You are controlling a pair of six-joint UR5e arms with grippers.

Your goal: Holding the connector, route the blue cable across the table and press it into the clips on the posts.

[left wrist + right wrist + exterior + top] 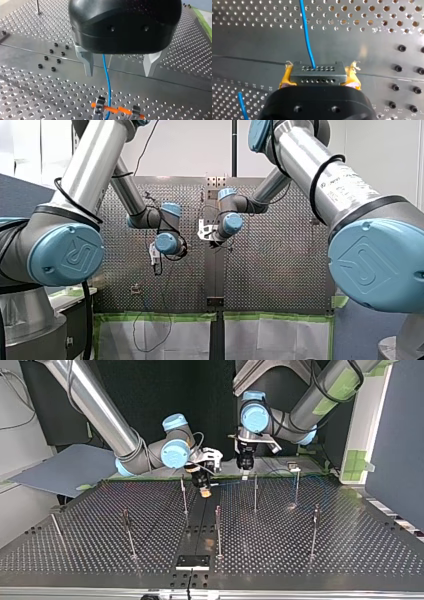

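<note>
— Spotted, in right wrist view, one connector [317,71] clamped in right claw [318,75], one blue cable [308,42] leading off.
— Found left claw [118,72] spread wide astride it. Counted seven posts [218,525] in top view.

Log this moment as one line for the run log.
right hand: shut on grey perforated connector | left hand: open astride thin blue cable

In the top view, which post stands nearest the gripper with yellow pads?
The post just at the view's left of my right gripper; all other posts stand farther off, at the view's right or nearer the camera.
</note>
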